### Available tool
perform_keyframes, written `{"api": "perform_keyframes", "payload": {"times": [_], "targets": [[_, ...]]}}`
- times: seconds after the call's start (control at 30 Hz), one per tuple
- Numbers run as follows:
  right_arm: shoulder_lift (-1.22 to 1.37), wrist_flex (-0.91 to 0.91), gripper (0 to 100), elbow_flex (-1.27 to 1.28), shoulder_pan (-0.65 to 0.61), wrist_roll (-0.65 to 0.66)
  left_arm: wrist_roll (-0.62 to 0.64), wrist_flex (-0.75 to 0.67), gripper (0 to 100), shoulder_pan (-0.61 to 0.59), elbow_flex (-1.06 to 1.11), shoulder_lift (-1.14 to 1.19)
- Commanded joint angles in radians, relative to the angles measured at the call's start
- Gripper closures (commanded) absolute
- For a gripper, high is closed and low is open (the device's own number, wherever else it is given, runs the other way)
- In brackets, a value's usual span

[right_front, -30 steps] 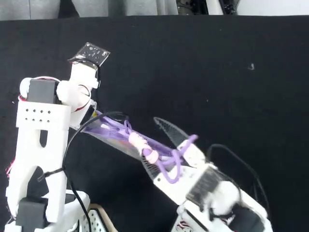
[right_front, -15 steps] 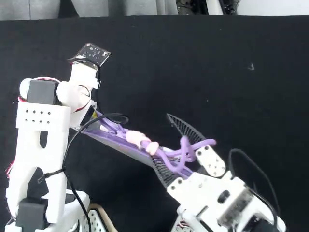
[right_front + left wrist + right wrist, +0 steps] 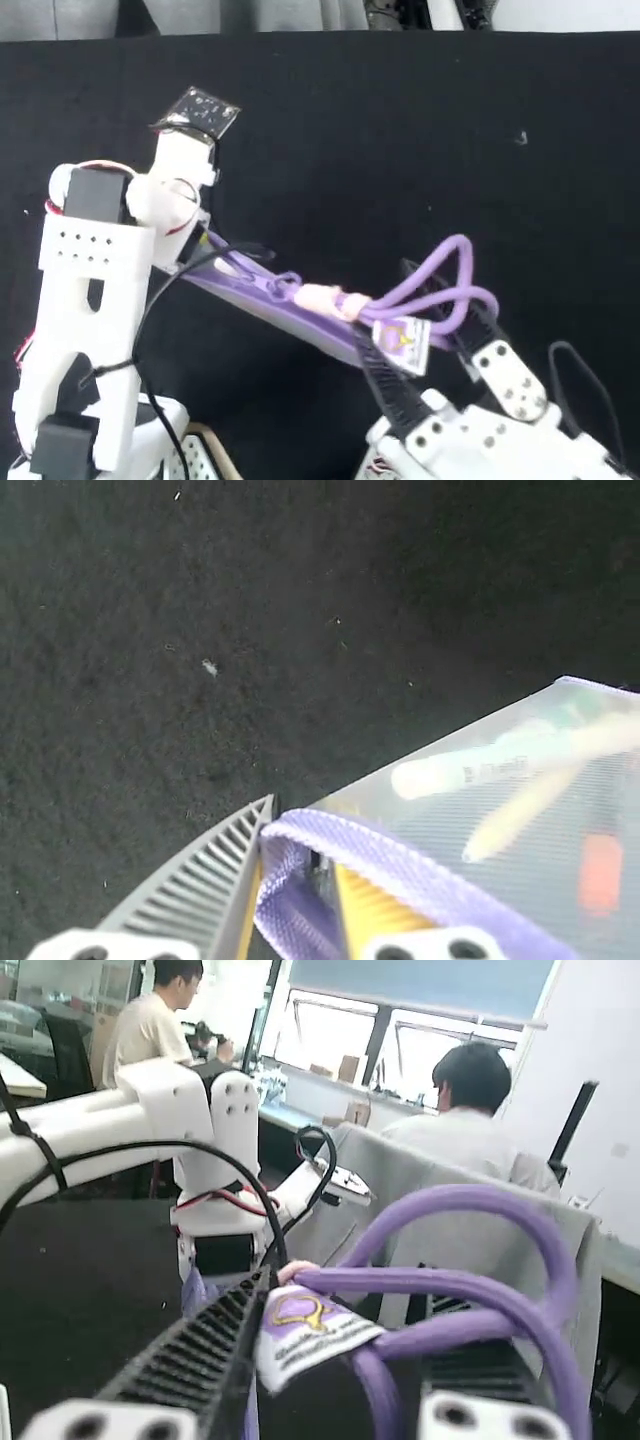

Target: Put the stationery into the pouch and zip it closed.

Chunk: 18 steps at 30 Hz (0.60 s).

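A clear pouch with purple trim (image 3: 270, 295) hangs stretched above the black table between both arms. My left gripper (image 3: 300, 880) is shut on the pouch's purple edge (image 3: 400, 855). Pens (image 3: 500, 765) lie inside the clear wall. At the front right, my right gripper (image 3: 425, 345) is open around the purple cord (image 3: 450, 280) by its white label (image 3: 400, 340). A pink bead (image 3: 325, 298) sits on the cord along the pouch's top edge. In the right wrist view the cord loops (image 3: 470, 1260) and label (image 3: 310, 1330) sit between the fingers of the right gripper (image 3: 330, 1360).
The left arm's white body (image 3: 85, 300) stands at the front left. Black table (image 3: 420, 130) stretches open to the back and right. A pale board corner (image 3: 205, 450) shows at the front edge.
My right gripper has swung right and tilted upward, drawing the cord and pink bead to the right along the pouch. The pouch is pulled flatter and tauter. The left arm barely shifted.
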Motion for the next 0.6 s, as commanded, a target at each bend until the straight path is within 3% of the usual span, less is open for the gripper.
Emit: {"api": "perform_keyframes", "payload": {"times": [0.0,0.13,0.27,0.43,0.57], "targets": [[-0.110,-0.006,78.6,-0.067,-0.008,-0.003,0.029,-0.005,97,0.041,-0.038,-0.015],[-0.163,0.006,80.9,-0.061,-0.003,-0.003,0.029,-0.005,97,0.044,-0.038,-0.015],[-0.150,0.011,98.5,-0.064,-0.003,0.011,0.028,-0.005,97,0.044,-0.038,-0.020],[-0.130,-0.021,98.7,-0.042,-0.006,0.044,0.021,-0.003,95,0.045,-0.056,-0.026],[-0.114,-0.094,98.7,0.050,-0.005,0.046,0.023,-0.002,82,0.047,-0.134,-0.028]]}}
